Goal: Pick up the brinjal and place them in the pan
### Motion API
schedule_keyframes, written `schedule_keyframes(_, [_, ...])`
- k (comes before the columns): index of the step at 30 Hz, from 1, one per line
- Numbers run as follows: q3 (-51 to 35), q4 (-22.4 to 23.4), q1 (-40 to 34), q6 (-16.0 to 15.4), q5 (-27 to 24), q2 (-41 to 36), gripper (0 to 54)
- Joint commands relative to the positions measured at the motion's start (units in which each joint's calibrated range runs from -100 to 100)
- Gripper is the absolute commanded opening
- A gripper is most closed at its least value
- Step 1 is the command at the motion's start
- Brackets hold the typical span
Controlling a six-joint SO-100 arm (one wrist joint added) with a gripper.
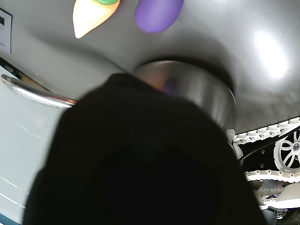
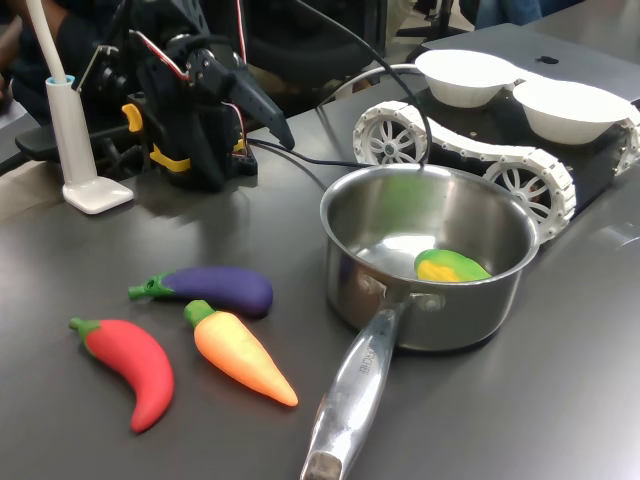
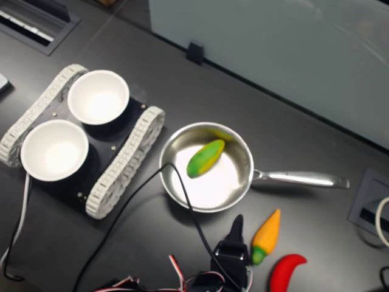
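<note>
The purple brinjal (image 2: 215,288) with its green cap lies on the dark table, left of the pan (image 2: 430,255) in the first exterior view. In the wrist view its rounded end (image 1: 158,14) shows beyond the pan (image 1: 201,89). The steel pan (image 3: 206,165) holds a green-yellow toy fruit (image 3: 205,158). Its handle (image 3: 301,178) points to the second exterior view's right. My gripper (image 2: 283,138) is part open and holds nothing, raised well above the table behind the brinjal. In the second exterior view the gripper (image 3: 237,222) covers the brinjal.
An orange carrot (image 2: 240,352) and a red chilli (image 2: 130,370) lie beside the brinjal. A tracked vehicle (image 2: 520,170) carrying two white bowls (image 2: 465,75) stands behind the pan. A black cable (image 3: 182,201) crosses the pan's rim. A white stand (image 2: 90,190) sits near the arm base.
</note>
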Motion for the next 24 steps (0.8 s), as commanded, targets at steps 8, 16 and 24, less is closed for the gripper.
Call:
schedule_keyframes(8, [-6.1,0.3,0.5,-0.8,9.4,4.7,38.6])
schedule_keyframes(16, [-8.1,-0.2,1.4,-0.7,11.7,7.1,39.6])
schedule_keyframes(24, [-6.8,-0.9,2.3,-0.7,12.5,7.7,39.1])
